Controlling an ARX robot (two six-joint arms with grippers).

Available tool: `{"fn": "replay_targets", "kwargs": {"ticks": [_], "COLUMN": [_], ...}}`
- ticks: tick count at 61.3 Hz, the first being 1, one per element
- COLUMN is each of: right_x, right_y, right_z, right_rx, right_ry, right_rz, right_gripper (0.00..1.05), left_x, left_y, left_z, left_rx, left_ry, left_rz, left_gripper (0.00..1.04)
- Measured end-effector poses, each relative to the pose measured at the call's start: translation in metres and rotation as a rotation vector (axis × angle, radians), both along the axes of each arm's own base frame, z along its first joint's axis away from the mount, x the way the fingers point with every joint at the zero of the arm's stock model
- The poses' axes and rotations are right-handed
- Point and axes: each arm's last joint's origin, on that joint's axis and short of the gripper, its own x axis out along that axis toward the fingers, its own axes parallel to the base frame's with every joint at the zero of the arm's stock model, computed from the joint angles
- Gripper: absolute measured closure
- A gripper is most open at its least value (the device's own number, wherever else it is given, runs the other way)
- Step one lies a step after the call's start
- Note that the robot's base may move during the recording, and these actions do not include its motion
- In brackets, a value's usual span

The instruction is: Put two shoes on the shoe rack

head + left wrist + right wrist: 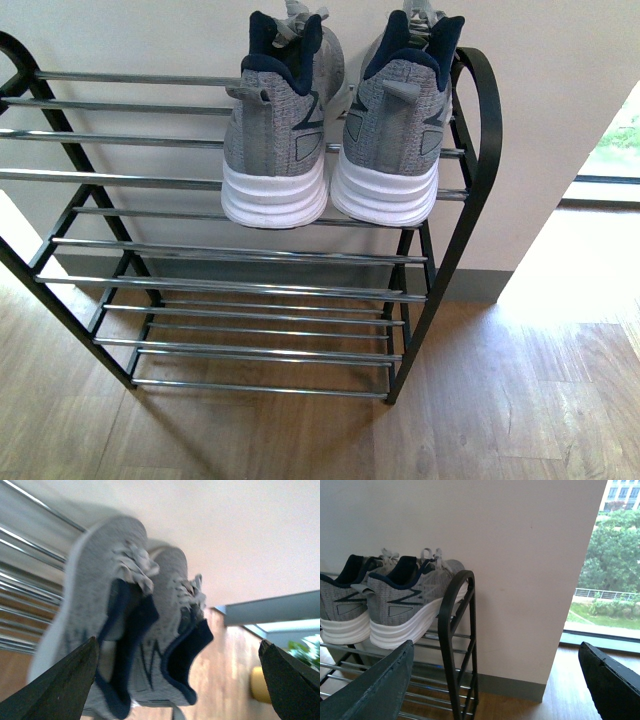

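Left wrist view puts the left gripper [177, 642] nearest, jaws wide apart, and past them, blurred, the shoes [100, 595] seen from over the heels, with laces and navy openings showing. Right wrist view has the right gripper [496, 644], jaws wide apart too, with the shoes side-on beyond and a dark zigzag on each flank, plainest there. Only the front view takes in most of the rack [478, 130] on the wood floor [520, 400]. The shoes stand side by side, just apart, on its top tier at the right end, heels toward the robot, toes toward the wall [150, 40], long axes crossing the bars. Farthest, in the right wrist view, a window [615, 555] shows trees.
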Motion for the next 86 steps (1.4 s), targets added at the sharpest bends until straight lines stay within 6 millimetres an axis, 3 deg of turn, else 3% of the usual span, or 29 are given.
{"fn": "replay_targets", "kwargs": {"ticks": [12,17,24,38,44,46,68,86], "right_x": [0.0,0.0,0.0,0.0,0.0,0.0,0.0,0.0], "right_y": [0.0,0.0,0.0,0.0,0.0,0.0,0.0,0.0], "right_z": [0.0,0.0,0.0,0.0,0.0,0.0,0.0,0.0], "right_rx": [0.0,0.0,0.0,0.0,0.0,0.0,0.0,0.0], "right_ry": [0.0,0.0,0.0,0.0,0.0,0.0,0.0,0.0], "right_rz": [0.0,0.001,0.0,0.0,0.0,0.0,0.0,0.0], "right_gripper": [0.09,0.09,0.09,0.09,0.09,0.09,0.09,0.09], "left_x": [-0.026,-0.034,-0.053,-0.084,-0.1,-0.104,-0.139,-0.156], "left_y": [0.048,0.058,0.071,0.091,0.099,0.1,0.121,0.122], "left_z": [0.009,0.004,-0.013,-0.049,-0.065,-0.068,-0.095,-0.104], "left_rx": [0.159,0.334,0.545,0.709,0.726,0.727,0.738,0.737], "left_ry": [-0.123,-0.364,-0.54,-0.568,-0.572,-0.57,-0.571,-0.575], "left_rz": [0.148,0.284,0.294,0.262,0.248,0.251,0.256,0.253], "left_gripper": [0.1,0.23,0.41,0.77,1.0,1.04,1.04,1.04]}}
